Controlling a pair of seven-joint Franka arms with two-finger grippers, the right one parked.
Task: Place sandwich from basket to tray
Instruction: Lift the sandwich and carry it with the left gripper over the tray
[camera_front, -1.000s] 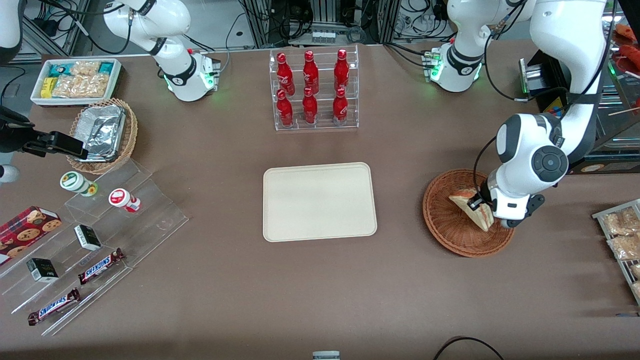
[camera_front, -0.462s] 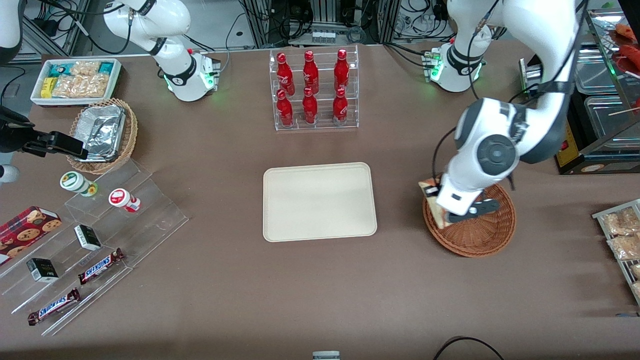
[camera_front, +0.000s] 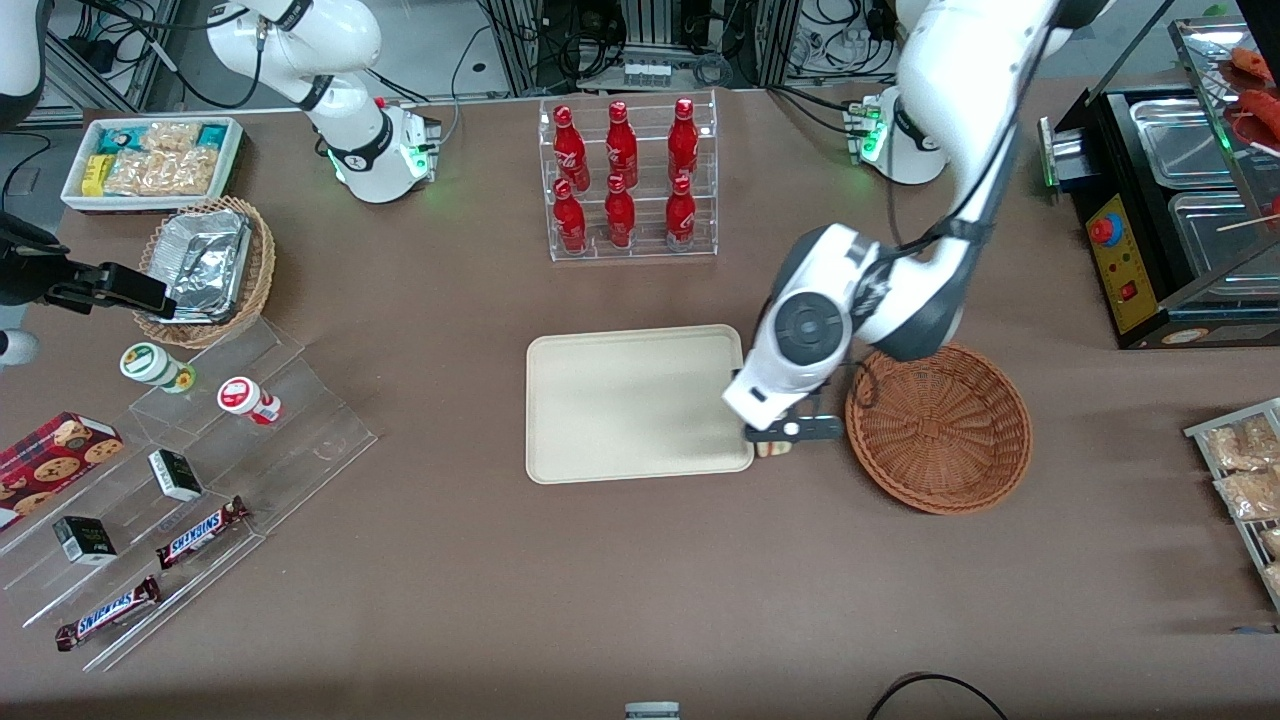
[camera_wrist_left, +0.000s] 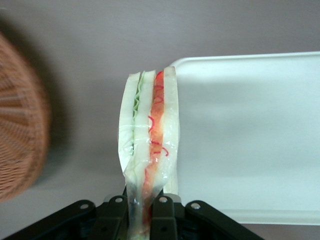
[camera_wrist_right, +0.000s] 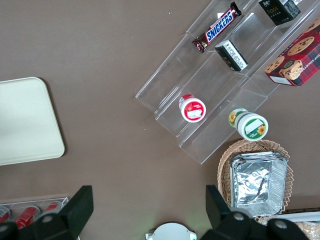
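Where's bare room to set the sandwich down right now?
The whole tray is bare, every rim to rim. The gripper, shut on the sandwich, hangs above the tray's edge nearest the basket. The basket is bare too. Crowded: the bottle rack farther from the camera, and the snack steps toward the parked arm's end.

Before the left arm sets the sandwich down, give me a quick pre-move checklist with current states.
1. Grip: gripper fingers shut on the sandwich, which hangs edge-on. Ok.
2. Sandwich out of the basket: the basket shows only bare wicker. Ok.
3. Sandwich over the tray: not ok; it hangs at the tray's corner nearest the basket, mostly over bare table.
4. Drop zone: tray surface bare, nothing lying on it. Ok.
5. Height above the tray: cannot tell.
6. Clearance to the bottle rack: it stands farther from the front camera than the tray, well apart from the gripper. Ok.
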